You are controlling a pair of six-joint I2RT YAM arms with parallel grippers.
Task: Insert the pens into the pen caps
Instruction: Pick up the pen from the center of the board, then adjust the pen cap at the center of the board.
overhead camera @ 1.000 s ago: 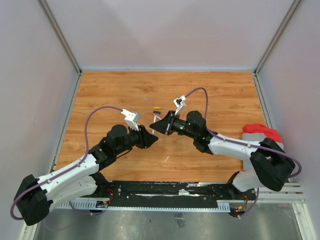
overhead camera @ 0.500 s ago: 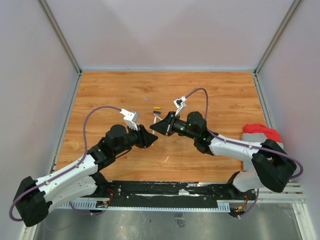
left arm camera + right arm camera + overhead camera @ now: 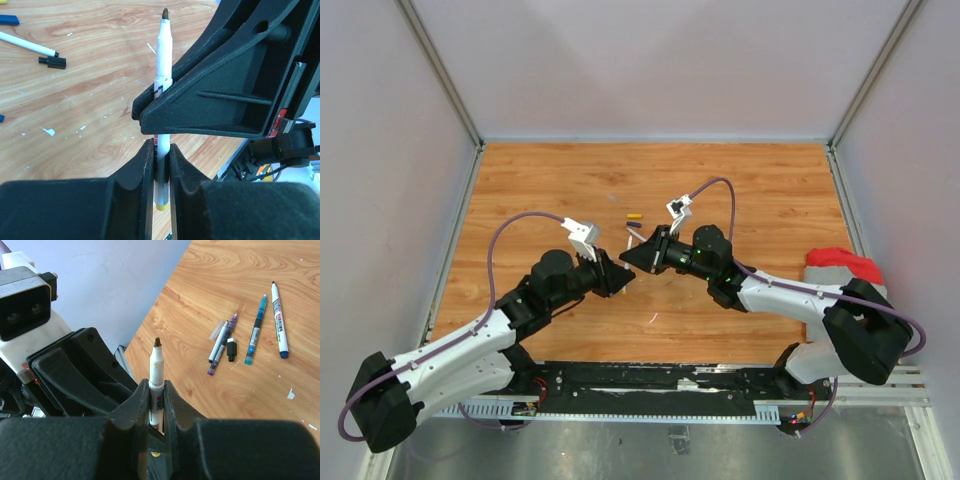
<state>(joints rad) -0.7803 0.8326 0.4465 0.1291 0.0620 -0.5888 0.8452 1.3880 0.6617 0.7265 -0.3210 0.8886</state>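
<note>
A white pen (image 3: 164,60) with a dark tip and a yellow rear end stands upright between the two grippers. My left gripper (image 3: 160,150) is shut on its lower barrel, just above the yellow end. My right gripper (image 3: 156,390) is shut on the same pen (image 3: 156,362) higher up, below the bare tip; its fingers (image 3: 210,110) cross the left wrist view. From above, the left gripper (image 3: 623,284) and right gripper (image 3: 625,262) meet tip to tip at mid-table. A black pen cap (image 3: 231,349) lies beside several loose pens (image 3: 255,330) on the wood.
Another pen (image 3: 27,44), a black cap (image 3: 52,62) and a blue cap (image 3: 9,20) lie on the table. A yellow cap (image 3: 634,216) sits beyond the grippers. A red cloth (image 3: 840,265) lies at the right edge. Grey walls enclose the wooden table (image 3: 540,180).
The left gripper's jaws have closed on the lower end of the pen that the right gripper holds. Both arms have barely shifted.
</note>
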